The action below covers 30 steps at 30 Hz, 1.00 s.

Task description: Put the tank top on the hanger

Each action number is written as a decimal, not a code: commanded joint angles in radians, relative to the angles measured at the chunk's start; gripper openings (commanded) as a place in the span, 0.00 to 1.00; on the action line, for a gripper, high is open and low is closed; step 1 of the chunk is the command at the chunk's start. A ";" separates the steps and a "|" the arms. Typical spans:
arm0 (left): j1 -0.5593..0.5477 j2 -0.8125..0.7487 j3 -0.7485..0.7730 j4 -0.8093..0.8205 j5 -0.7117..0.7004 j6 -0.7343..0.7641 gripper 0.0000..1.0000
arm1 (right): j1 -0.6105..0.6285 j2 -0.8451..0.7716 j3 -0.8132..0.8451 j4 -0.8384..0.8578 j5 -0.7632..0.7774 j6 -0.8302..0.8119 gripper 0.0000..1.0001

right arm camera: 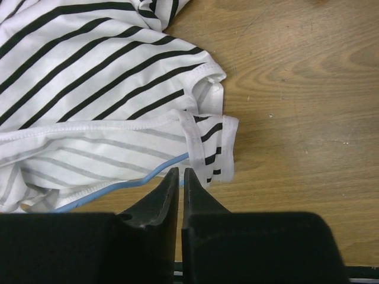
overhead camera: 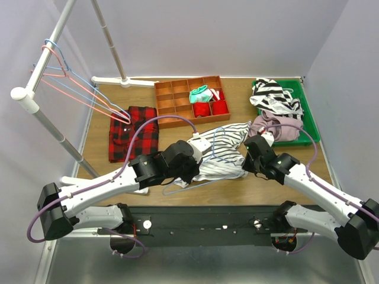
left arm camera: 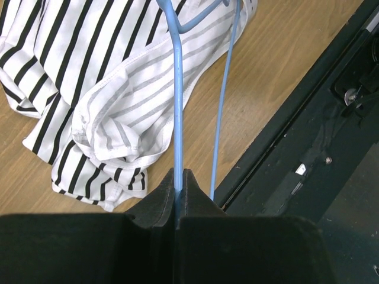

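The tank top (overhead camera: 224, 149), white with thin black stripes, lies crumpled on the wooden table between my two arms. The light-blue wire hanger (overhead camera: 190, 186) lies partly under it, and its lower wire sticks out toward the near edge. My left gripper (overhead camera: 193, 170) is shut on a hanger wire (left arm camera: 177, 106) just beside the tank top's hem (left arm camera: 100, 118). My right gripper (right arm camera: 180, 173) is shut and empty. Its tips are at the tank top's strap edge (right arm camera: 207, 139), right over the hanger wire (right arm camera: 118, 186) that runs under the cloth.
A red-black plaid shirt (overhead camera: 133, 133) lies at the left. An orange compartment tray (overhead camera: 177, 97) stands behind. A green bin (overhead camera: 310, 118) at the right holds a broad-striped garment (overhead camera: 275, 94) and a pinkish one (overhead camera: 278, 127). Pink-red hangers (overhead camera: 77, 89) hang on the rack at the left.
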 commanded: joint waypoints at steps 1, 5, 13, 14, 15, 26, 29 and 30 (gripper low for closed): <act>-0.006 0.000 -0.017 0.062 0.022 -0.013 0.00 | -0.001 0.008 0.005 -0.018 0.050 -0.003 0.38; -0.006 0.010 -0.031 0.094 0.027 -0.016 0.00 | -0.001 0.008 -0.008 -0.026 0.070 0.022 0.44; -0.006 0.020 -0.039 0.111 0.054 -0.018 0.00 | -0.001 0.031 -0.035 -0.020 0.102 0.082 0.39; -0.006 0.020 -0.044 0.111 0.050 -0.018 0.00 | -0.001 0.029 -0.041 -0.018 0.102 0.086 0.39; -0.006 0.021 -0.045 0.111 0.046 -0.021 0.00 | 0.001 0.004 -0.058 -0.017 0.102 0.092 0.39; -0.006 0.075 -0.018 0.112 0.036 -0.002 0.00 | -0.001 -0.126 -0.150 0.018 0.073 0.122 0.39; -0.005 0.087 -0.004 0.108 0.036 0.005 0.00 | -0.001 -0.095 -0.169 0.058 0.047 0.125 0.39; -0.006 0.089 -0.002 0.108 0.036 0.007 0.00 | -0.001 -0.089 -0.172 0.066 0.047 0.128 0.39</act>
